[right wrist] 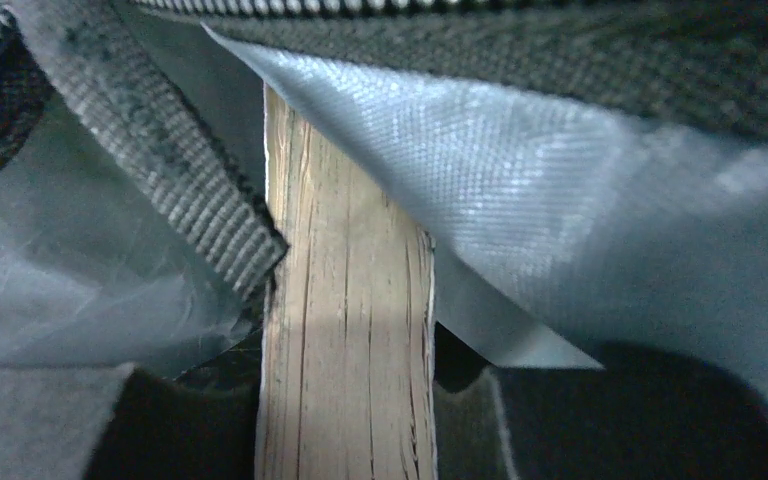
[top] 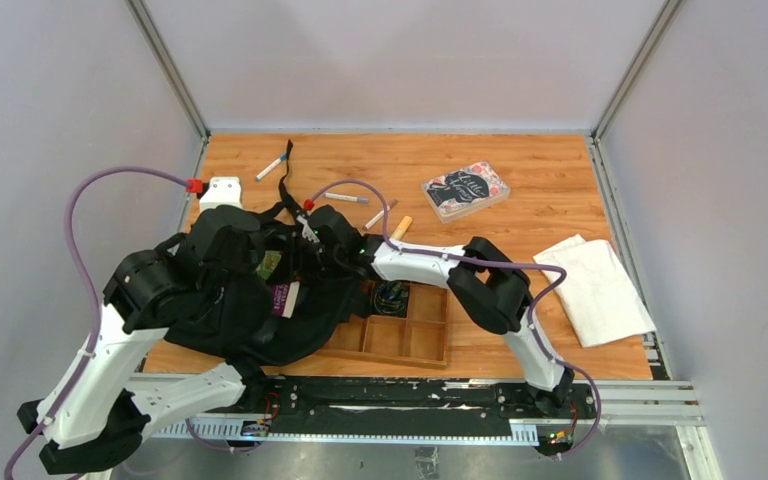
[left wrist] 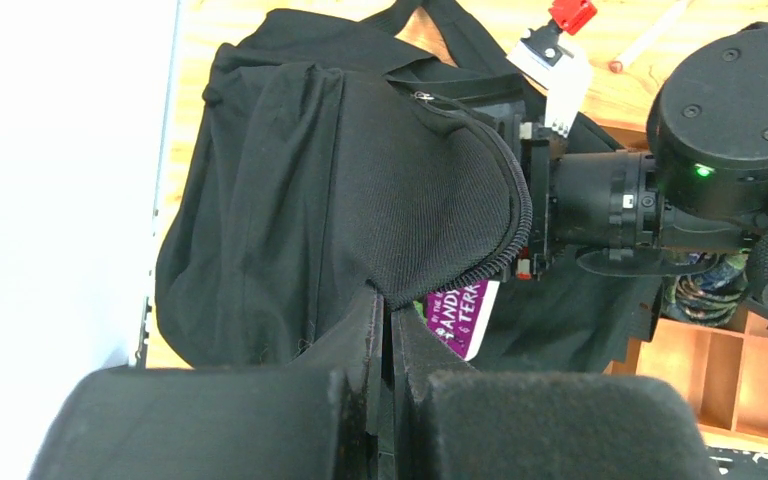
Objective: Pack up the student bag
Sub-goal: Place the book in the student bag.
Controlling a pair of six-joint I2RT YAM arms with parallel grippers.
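- The wooden counter carries everything, with the two arms reaching in from its near edge.
- The bag is black and floppy. It lies slumped on the left half of the counter, close to the left edge. Its right side drapes over the left end of the tray, and a strap trails toward the far side.
- A white cloth lies flat at the right edge, well apart from the bag.
- The wooden tray sits near the front, between the two arms. A dark patterned bundle rests in one far compartment (too small to identify).
- The right gripper is pushed into the bag's opening. Its fingers are clamped on either side of a book, whose cream page edges stand between them with grey lining all round.
- The left gripper has its fingers together, pinching the zip-edged flap of the bag and holding it up.
- A floral tin lies toward the far side, apart from the rest.
- A purple cover peeks out under the lifted flap (whether it belongs to the gripped book, I cannot tell).
- A pen lies near the far left corner.
- A second pen, a third pen and an orange-tipped marker lie just beyond the right arm's wrist.
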